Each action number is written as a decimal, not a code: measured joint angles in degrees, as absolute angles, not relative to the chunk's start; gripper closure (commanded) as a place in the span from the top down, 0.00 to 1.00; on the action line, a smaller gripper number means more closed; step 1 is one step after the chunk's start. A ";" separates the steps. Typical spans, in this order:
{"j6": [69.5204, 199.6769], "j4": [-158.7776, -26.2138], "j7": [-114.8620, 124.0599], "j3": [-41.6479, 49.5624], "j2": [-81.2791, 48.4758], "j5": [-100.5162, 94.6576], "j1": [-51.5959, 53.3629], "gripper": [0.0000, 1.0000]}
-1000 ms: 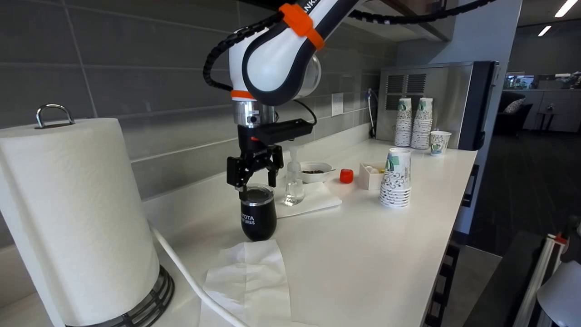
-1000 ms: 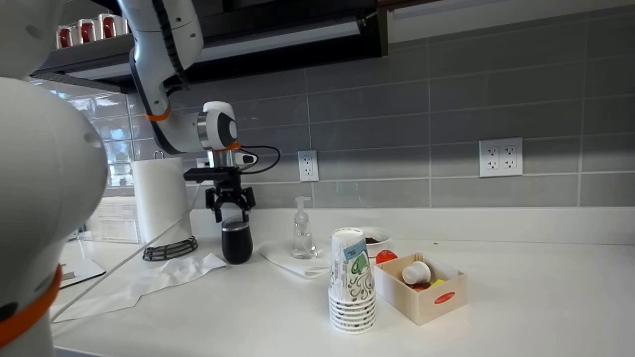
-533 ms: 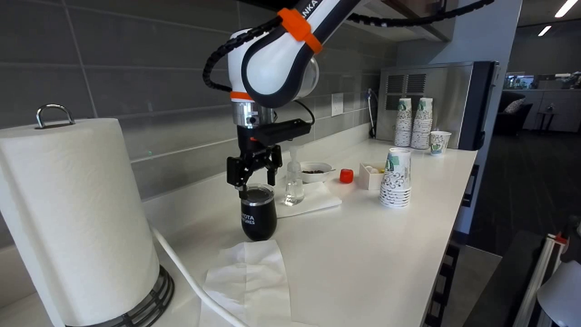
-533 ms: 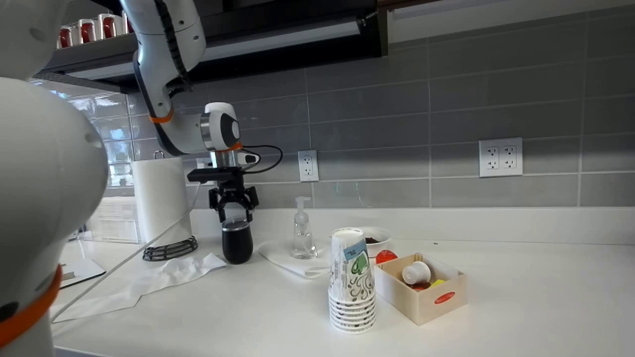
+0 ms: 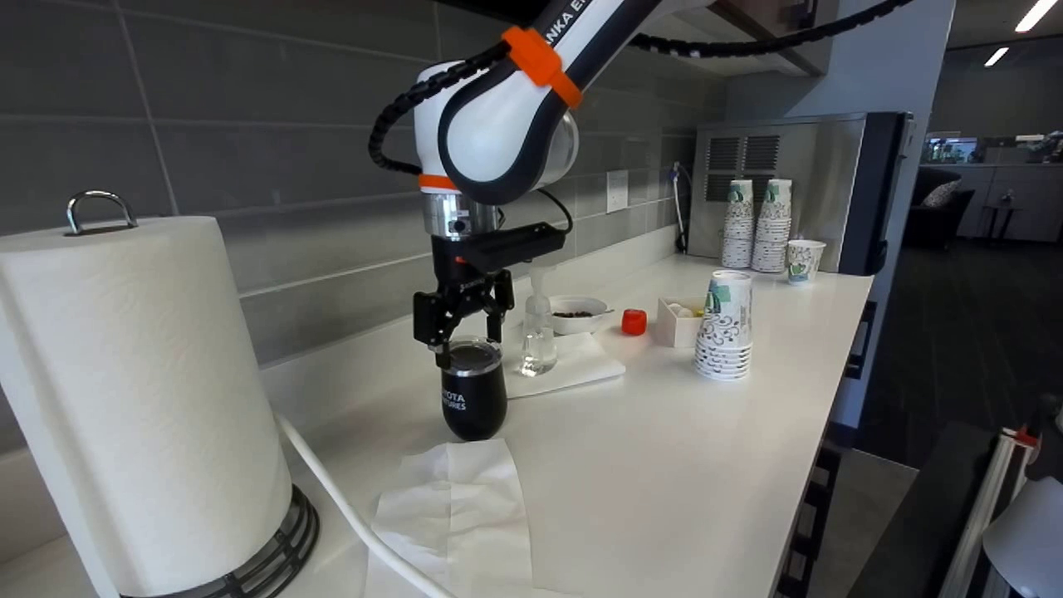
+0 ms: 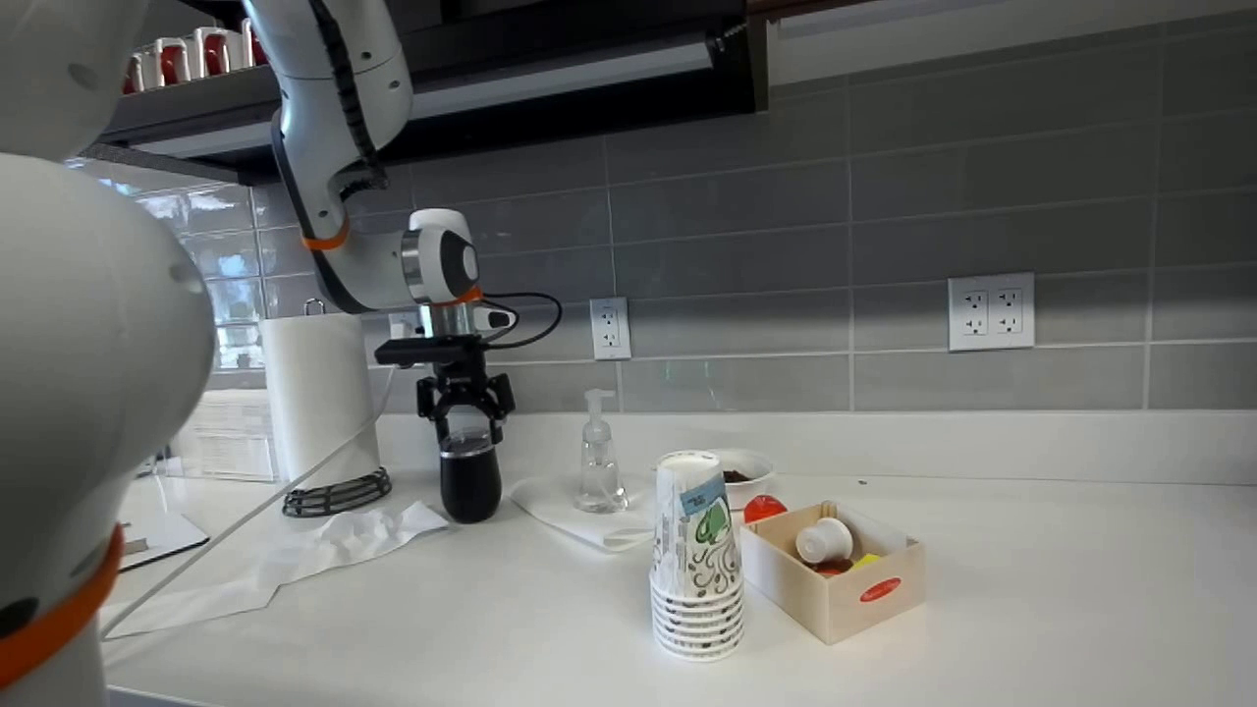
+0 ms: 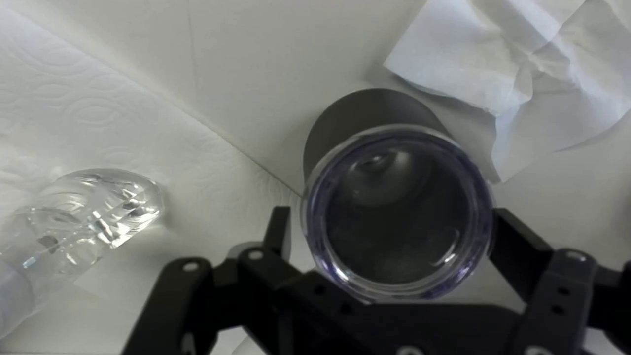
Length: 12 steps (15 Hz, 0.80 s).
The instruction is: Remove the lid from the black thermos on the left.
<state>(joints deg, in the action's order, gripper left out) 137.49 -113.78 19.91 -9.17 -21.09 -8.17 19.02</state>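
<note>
The black thermos [image 5: 473, 409] stands upright on the counter in both exterior views [image 6: 469, 493]. Its dark side also shows in the wrist view [image 7: 367, 111]. The translucent lid [image 7: 394, 231] sits on its mouth, with a clear rim and a dark middle. My gripper [image 5: 469, 343] points straight down over the thermos, and it also shows in an exterior view [image 6: 469, 435]. Its fingers are apart, one on each side of the lid. In the wrist view [image 7: 392, 234], the left finger has a gap to the rim. The right finger is at or very near the rim.
A paper towel roll [image 5: 141, 399] stands near the thermos. A clear soap bottle [image 6: 599, 462] stands on a paper towel [image 5: 573, 370]. A crumpled paper towel [image 5: 465, 507] lies before the thermos. A cup stack [image 6: 697, 560] and wooden box [image 6: 835, 579] are farther along.
My gripper has moved down slightly over the thermos, and slightly right in an exterior view. The thermos and lid have not visibly moved.
</note>
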 measured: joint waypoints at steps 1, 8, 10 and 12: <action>137.49 -113.72 19.91 -9.10 -21.17 -8.18 19.10 0.75; 137.48 -113.00 19.91 -8.60 -21.38 -9.45 20.15 0.64; 137.48 -113.00 19.91 -8.57 -21.40 -9.74 20.28 0.64; 137.48 -112.96 19.91 -8.57 -21.40 -9.75 20.38 0.64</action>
<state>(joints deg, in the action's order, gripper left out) 137.48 -112.96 19.91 -8.57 -21.40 -9.75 20.38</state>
